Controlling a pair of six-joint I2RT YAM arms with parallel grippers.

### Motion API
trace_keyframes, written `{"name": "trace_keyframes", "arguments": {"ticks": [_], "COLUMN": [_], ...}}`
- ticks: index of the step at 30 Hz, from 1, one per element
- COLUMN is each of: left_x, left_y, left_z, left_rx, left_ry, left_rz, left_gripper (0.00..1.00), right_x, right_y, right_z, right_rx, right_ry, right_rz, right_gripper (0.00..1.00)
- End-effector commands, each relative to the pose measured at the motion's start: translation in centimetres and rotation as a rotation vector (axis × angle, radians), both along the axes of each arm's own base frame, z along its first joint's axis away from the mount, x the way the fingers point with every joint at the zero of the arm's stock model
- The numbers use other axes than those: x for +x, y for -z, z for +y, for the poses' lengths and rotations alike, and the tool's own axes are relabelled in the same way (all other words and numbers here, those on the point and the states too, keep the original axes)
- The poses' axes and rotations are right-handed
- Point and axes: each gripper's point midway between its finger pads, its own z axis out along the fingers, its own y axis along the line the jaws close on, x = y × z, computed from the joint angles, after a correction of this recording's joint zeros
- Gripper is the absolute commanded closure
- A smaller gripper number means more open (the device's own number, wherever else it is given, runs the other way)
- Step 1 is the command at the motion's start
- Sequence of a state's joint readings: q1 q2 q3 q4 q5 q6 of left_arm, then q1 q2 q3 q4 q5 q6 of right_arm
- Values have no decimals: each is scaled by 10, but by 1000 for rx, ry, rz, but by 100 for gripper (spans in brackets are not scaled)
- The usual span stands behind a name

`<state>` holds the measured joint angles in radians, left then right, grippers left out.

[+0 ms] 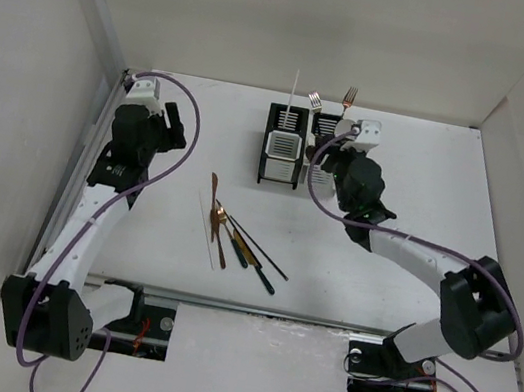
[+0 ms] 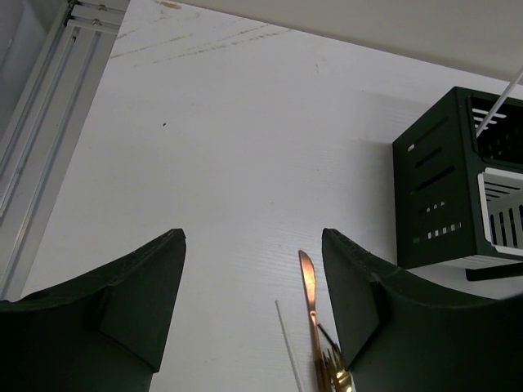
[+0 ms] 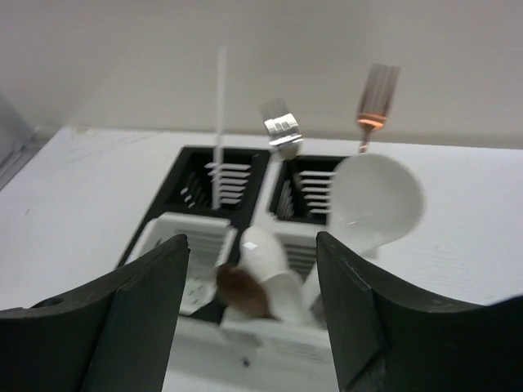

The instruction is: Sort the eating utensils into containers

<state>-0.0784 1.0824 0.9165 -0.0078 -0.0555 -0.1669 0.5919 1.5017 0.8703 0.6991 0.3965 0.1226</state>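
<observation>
Two boxes are seen side by side in the upper middle of the top view: the white box (image 1: 282,146) and the black box (image 1: 316,178). In the right wrist view, a white chopstick (image 3: 219,122) is stood in the left box. A silver fork (image 3: 282,131), a copper fork (image 3: 376,98), two white soup spoons (image 3: 376,200) and a brown spoon (image 3: 239,290) are stood in or by the right one; which slot each is in cannot be told. The right hand (image 3: 251,245) is held close over these boxes with its fingers wide apart, and nothing is gripped in it. The left hand (image 2: 252,245) is also wide and empty, over the bench (image 2: 204,147) at the upper left of the top view. A small heap of utensils (image 1: 239,238) is seen lying on the bench in the middle of the top view, below the boxes: copper pieces, black-handled pieces and thin sticks, some crossed over each other. These are thought to be light, stiff and smooth, so they could slip or roll. As they lie flat, a grip across the middle of one handle is judged best, on a piece at the edge of the heap. The white soup spoons are likely easy to chip, so a soft set-down would be needed
</observation>
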Motion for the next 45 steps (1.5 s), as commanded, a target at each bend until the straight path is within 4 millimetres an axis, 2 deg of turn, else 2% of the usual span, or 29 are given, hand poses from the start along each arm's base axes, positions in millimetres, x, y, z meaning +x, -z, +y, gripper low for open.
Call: {"name": "trace_keyframes", "arguments": {"ticks": [1,2,3,4,5,7,8,9,12,13,14,15,16,18,20,21,22,23,24,28,30,31,32,34,35,38,42,45], "left_x": [-14,-18,-22,-25,-32,-40,-43,-48,-62,-67,-72,-76,-77,-76,-72,-70,-69,-70,-73,-85,-88,-90,-91,-94,-97,-103,-110,-115], "left_y": [-8,3,4,8,23,36,36,50,55,67,74,84,84,95,97,114,121,126,143,177,185,190,194,201,209,225,237,246], "left_z": [-3,-7,-10,-15,-17,-20,-22,-21,-32,-34,-36,-38,-41,-46,-58,-60,-58,-59,-63,-78,-82,-85,-87,-89,-92,-84,-77,-86], "left_rx": [-17,-13,-17,-27,-29,-43,-62,-60,-74,-71,-67,-56,-73,-82,-101,-97,-99,-113,-126,-69,-48,-48,-30,-19,-13,9,31,31], "left_ry": [-1,13,29,45,61,69,72,71,112,120,128,115,114,137,161,143,116,99,83,103,104,103,104,110,111,53,10,57], "left_rz": [-13,26,36,58,114,165,173,211,218,252,278,313,315,357,402,478,517,557,624,749,773,792,801,824,852,913,956,995], "left_gripper": [36,36,37,37,39,41,41,41,41,41,41,46,46,52,52,52,52,52,53,58,58,58,58,60,60,69,70,70], "right_x": [-28,-38,-52,-64,-85,-111,-124,-145,-172,-179,-181,-186,-190,-195,-195,-195,-198,-193,-193,-196,-197,-198,-198,-201,-199,-201,-200,-198], "right_y": [-2,-6,20,29,45,58,69,92,122,130,139,144,146,152,152,149,151,142,138,138,138,145,140,146,143,149,147,148], "right_z": [35,54,59,65,82,96,103,109,114,113,112,116,117,118,118,116,116,116,114,104,100,96,96,91,89,85,82,79], "right_rx": [-183,-207,-285,-313,-339,-330,-324,-326,-322,-327,-322,-326,-334,-330,-329,-330,-331,-323,-313,-296,-298,-308,-292,-292,-289,-294,-297,-306], "right_ry": [-109,-173,-227,-276,-377,-489,-548,-630,-684,-688,-679,-688,-698,-691,-674,-664,-657,-639,-628,-601,-592,-581,-579,-566,-557,-542,-530,-510], "right_rz": [77,102,205,241,297,331,359,420,522,548,589,604,611,639,639,635,644,622,619,619,617,627,622,636,626,643,640,642], "right_gripper": [31,30,30,30,30,30,30,31,39,42,44,45,45,45,45,45,45,45,45,46,46,46,46,46,46,46,46,46]}}
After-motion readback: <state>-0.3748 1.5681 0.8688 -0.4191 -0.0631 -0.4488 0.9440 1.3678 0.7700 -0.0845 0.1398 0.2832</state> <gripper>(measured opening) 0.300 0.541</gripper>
